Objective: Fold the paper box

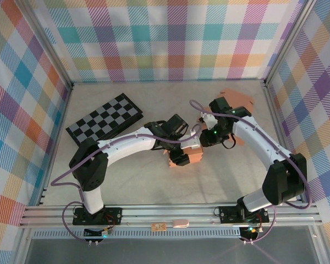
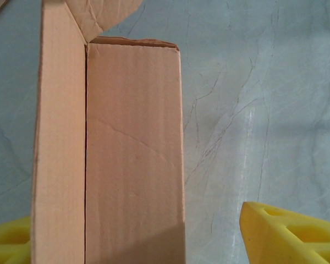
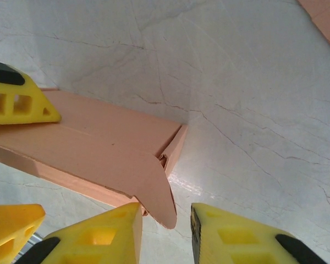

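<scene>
Reaching inward from both sides of the table [image 1: 126, 181], my arms meet at the paper box [image 1: 193, 157], which stands folded up near the middle. My left arm stretches to the right, and my left gripper [image 2: 148, 236] is spread around the box, one finger [image 2: 286, 231] standing apart from it. My right arm bends to the left, and my right gripper [image 3: 165, 212] has its jaws apart, with the tip of a rounded flap [image 3: 157, 187] between them.

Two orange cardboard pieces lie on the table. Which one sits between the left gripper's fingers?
The folded box mid-table, straddled by the open left gripper; the other piece lies apart near the back wall.
</scene>
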Action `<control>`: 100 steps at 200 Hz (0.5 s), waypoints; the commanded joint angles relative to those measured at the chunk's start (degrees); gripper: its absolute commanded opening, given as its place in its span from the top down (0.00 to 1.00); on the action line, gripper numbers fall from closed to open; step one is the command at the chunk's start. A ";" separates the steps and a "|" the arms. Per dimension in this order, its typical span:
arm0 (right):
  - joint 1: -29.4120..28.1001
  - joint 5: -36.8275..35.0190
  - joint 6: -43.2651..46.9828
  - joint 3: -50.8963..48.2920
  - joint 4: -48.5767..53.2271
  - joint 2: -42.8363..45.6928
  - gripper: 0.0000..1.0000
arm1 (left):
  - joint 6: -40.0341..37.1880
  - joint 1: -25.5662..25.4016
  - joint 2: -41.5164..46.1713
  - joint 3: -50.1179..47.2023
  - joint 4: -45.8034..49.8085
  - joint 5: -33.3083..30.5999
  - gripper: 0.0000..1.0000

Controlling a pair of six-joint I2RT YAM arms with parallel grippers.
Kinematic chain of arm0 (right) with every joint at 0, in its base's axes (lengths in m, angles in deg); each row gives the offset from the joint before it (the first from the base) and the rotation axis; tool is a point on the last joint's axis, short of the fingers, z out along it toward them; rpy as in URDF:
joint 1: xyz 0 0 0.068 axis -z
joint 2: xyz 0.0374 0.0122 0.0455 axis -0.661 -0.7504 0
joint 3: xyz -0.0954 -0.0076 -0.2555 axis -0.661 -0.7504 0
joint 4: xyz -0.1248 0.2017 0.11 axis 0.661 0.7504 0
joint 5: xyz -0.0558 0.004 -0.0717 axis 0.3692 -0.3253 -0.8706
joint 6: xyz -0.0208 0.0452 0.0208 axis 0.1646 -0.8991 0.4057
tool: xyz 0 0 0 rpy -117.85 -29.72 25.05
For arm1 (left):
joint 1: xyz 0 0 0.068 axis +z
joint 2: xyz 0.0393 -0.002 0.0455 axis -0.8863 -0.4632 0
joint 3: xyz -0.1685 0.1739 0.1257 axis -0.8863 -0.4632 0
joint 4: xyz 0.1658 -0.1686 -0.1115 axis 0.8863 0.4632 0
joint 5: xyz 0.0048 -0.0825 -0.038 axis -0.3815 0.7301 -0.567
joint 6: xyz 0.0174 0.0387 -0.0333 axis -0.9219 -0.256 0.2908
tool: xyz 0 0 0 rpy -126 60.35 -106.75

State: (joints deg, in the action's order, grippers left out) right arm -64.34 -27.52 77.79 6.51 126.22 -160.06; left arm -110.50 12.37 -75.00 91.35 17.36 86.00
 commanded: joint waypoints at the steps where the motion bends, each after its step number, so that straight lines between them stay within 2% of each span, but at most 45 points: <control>1: -0.50 -0.61 1.04 0.06 1.15 0.29 0.72 | 0.57 0.84 0.27 -0.34 -0.39 0.82 0.27; 100: -2.35 -2.26 -0.84 0.06 1.10 -0.59 0.84 | 0.65 0.92 -0.10 0.02 -0.23 0.31 0.27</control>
State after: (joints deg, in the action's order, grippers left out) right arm -66.20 -28.96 77.48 6.51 126.20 -160.11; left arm -110.48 12.74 -75.00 91.35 17.36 85.97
